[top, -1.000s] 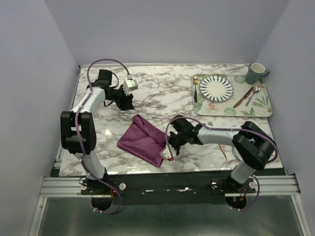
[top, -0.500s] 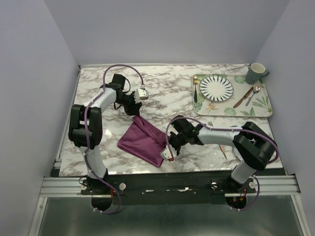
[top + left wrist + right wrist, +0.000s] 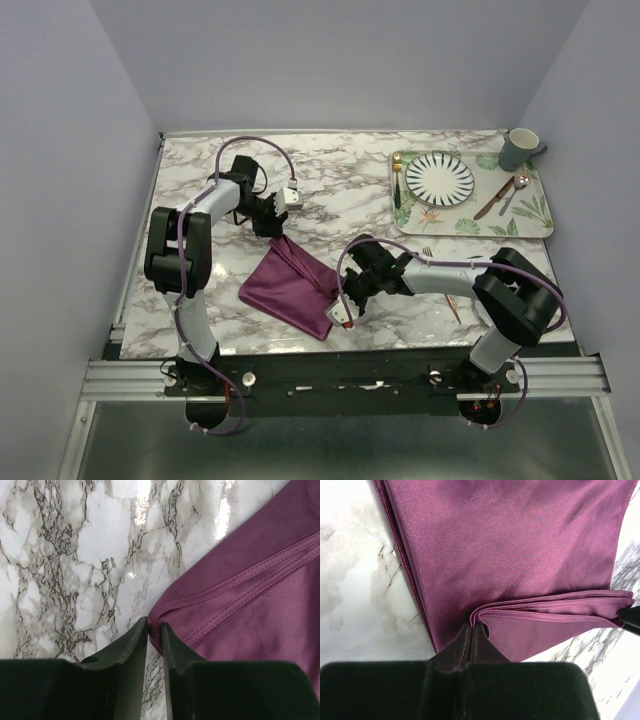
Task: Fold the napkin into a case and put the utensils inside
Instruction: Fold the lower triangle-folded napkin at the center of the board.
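The plum-purple napkin (image 3: 290,285) lies folded into a slanted rectangle on the marble. My right gripper (image 3: 337,292) is shut on the folded edge at its near right side; in the right wrist view the tips (image 3: 472,625) pinch the hem of the napkin (image 3: 510,545). My left gripper (image 3: 277,232) is at the far corner. In the left wrist view its jaws (image 3: 155,625) stand a narrow slot apart, with the corner of the napkin (image 3: 250,595) at the tips. The copper fork (image 3: 455,305) lies on the table, partly under my right arm. A dark knife (image 3: 491,204) rests on the tray.
A leaf-patterned tray (image 3: 470,226) at the back right carries a striped plate (image 3: 440,178), a silver spoon (image 3: 516,188) and a gold utensil (image 3: 397,185). A grey mug (image 3: 519,148) stands at its far corner. Walls close in the table on three sides.
My left arm came down to the napkin's far corner and its jaws narrowed around that corner. The right gripper and the napkin stayed put.
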Tool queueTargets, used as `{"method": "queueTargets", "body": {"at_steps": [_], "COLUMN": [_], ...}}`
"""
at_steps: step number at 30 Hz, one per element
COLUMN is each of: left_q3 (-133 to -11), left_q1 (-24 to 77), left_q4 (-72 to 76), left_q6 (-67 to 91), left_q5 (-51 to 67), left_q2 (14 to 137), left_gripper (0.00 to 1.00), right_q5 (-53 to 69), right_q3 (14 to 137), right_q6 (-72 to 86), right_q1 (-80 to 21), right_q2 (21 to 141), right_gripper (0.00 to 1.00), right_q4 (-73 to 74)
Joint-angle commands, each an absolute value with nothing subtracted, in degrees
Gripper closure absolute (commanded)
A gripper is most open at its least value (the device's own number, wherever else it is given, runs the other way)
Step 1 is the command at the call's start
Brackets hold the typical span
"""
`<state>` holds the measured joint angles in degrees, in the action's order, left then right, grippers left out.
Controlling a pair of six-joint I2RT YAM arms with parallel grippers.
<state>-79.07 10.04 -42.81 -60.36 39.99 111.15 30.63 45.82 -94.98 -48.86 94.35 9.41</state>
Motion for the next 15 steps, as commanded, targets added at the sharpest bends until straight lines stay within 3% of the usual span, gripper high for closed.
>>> {"method": "queueTargets", "body": {"at_steps": [1,8,15], "left_q3": [-80.2,-76.5,-71.1], "left_q1": [10.8,10.7,10.1], "left_q4": [-44.6,-44.9,-43.3], "left_q6": [-62.7,-63.6,-64.8], "left_q5": [39.2,38.5,36.5], "left_q2": [111.4,107.1,101.4], "left_gripper": [0.78,0.99,1.0], "right_q5": [30.3,31.5,32.2], "right_q3": [45.0,44.3,42.9], "right_q6": [-94.8,-93.9,-93.2], "right_q1": [-49.3,-49.4,-49.4], "right_q2": [92.8,90.4,88.5], "right_gripper": [0.99,0.99,0.99], "right_q4": [8.6,8.7,9.6]}}
